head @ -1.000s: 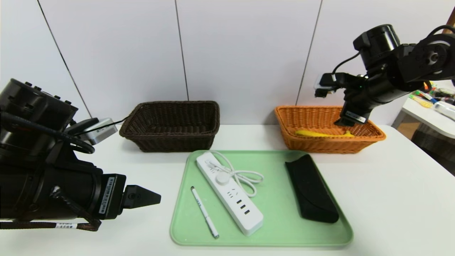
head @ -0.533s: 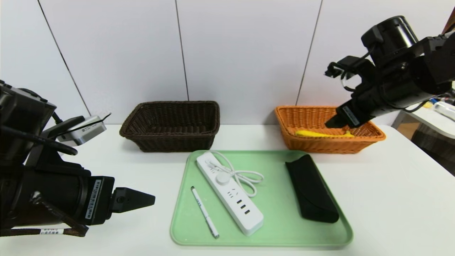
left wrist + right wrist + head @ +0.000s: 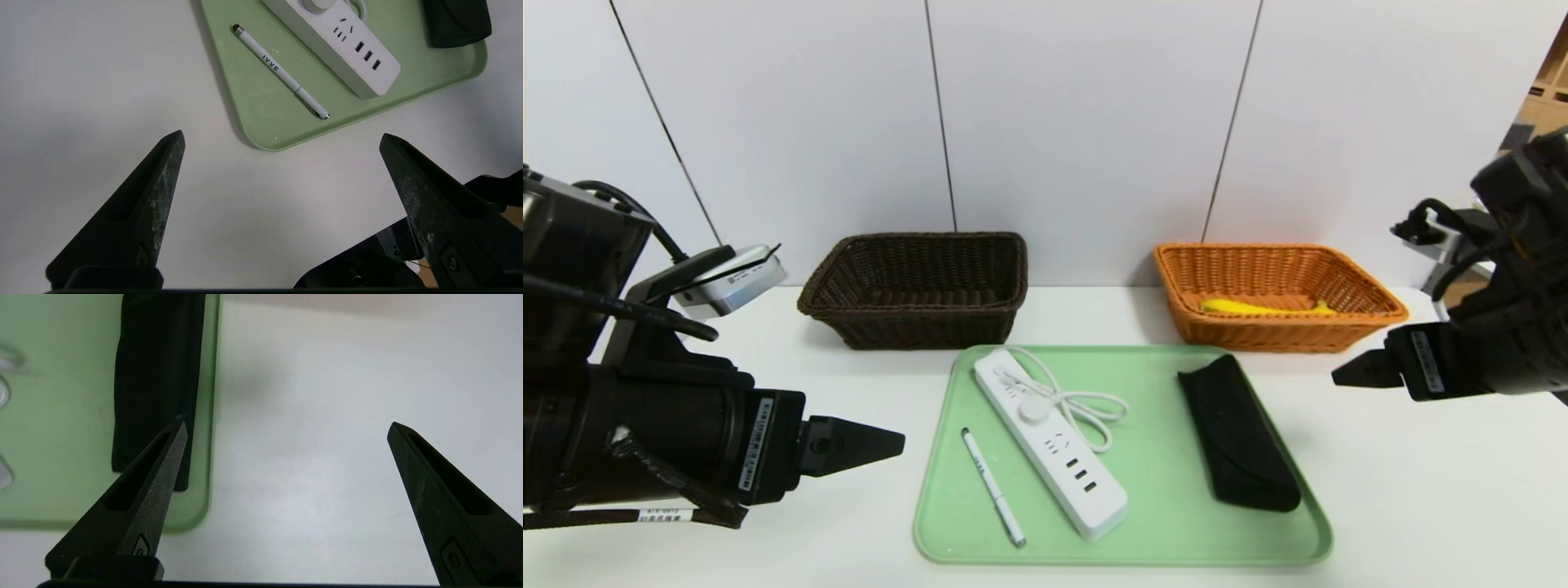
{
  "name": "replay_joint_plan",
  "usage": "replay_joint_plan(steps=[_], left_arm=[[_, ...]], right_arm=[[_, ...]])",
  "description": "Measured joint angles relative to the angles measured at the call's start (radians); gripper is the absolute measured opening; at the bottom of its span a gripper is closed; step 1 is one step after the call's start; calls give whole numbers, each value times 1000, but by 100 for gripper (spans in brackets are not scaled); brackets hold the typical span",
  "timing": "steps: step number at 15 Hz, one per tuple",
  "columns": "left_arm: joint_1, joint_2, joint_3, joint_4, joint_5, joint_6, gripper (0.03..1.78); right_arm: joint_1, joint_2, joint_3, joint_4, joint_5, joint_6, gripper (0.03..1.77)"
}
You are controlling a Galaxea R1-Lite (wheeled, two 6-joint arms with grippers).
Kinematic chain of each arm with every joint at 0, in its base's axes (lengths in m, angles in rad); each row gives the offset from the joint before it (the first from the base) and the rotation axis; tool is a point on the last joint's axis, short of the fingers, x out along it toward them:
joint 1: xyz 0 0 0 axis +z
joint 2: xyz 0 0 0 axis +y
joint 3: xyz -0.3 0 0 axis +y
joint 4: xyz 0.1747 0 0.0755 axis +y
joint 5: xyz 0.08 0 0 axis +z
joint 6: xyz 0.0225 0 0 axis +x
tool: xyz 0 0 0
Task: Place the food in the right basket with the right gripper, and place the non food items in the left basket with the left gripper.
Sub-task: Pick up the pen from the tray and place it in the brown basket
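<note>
Head view — yellow banana [image 3: 1264, 308], curved

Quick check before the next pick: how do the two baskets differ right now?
The left basket is dark brown wicker; the right basket is orange wicker. The left basket looks empty from the head view, while the right basket holds a banana. The left basket also has taller walls than the shallower right basket. Both are rectangular and stand behind the green tray by the wall.

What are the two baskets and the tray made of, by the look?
Brown basket and orange basket: woven wicker or plastic rattan, judging by the ribbed weave; can't tell which. Green tray: probably moulded plastic, matte, with rounded corners and a raised lip.
</note>
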Motion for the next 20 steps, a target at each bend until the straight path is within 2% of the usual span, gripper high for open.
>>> replay_joint_plan(steps=[2,5,11,16,20], left_arm=[[-28,18,-1,-24,-1,0,169],[-91,63,-32,-26,5,-8,169],[-170,183,-82,-32,8,-20,169],[-192,340,-164,-33,15,-118,169],[-195,456,-225,-30,123,-194,169]], right_arm=[[2,-76,85,-6,39,83,169],[39,-139,139,-8,45,158,169],[69,-158,159,-18,47,184,169],[72,-92,162,-111,47,194,169],[79,-39,164,-122,47,196,169]])
